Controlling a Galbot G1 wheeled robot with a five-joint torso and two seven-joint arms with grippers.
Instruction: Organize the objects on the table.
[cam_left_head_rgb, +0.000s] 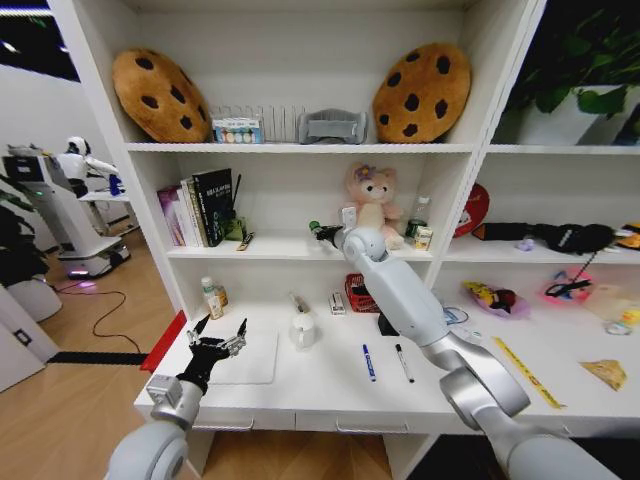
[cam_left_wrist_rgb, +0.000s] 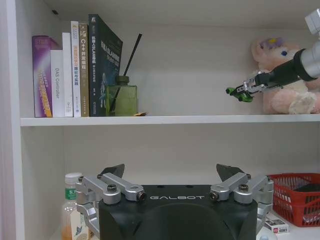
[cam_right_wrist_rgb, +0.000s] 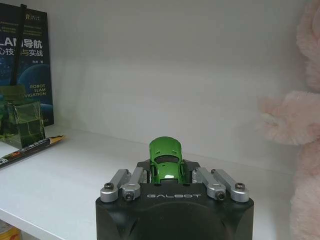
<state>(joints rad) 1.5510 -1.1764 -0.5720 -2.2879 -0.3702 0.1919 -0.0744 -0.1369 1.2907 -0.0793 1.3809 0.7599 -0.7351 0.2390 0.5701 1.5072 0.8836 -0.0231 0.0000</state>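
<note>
Green toy car (cam_right_wrist_rgb: 166, 162) pinched in right gripper (cam_right_wrist_rgb: 167, 175) jaws beside pink bear (cam_left_head_rgb: 372, 200); left gripper (cam_left_head_rgb: 220, 338) jaws spread.

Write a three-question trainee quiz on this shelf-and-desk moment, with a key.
1. True or false: the right gripper is shut on the green toy car.
2. The left gripper is: A) open above the laptop, B) shut on a pen, C) inside the red basket.
3. Fill in: the car is held over the shelf that holds the pink plush ____.

Key: 1 true; 2 A; 3 bear.
</note>
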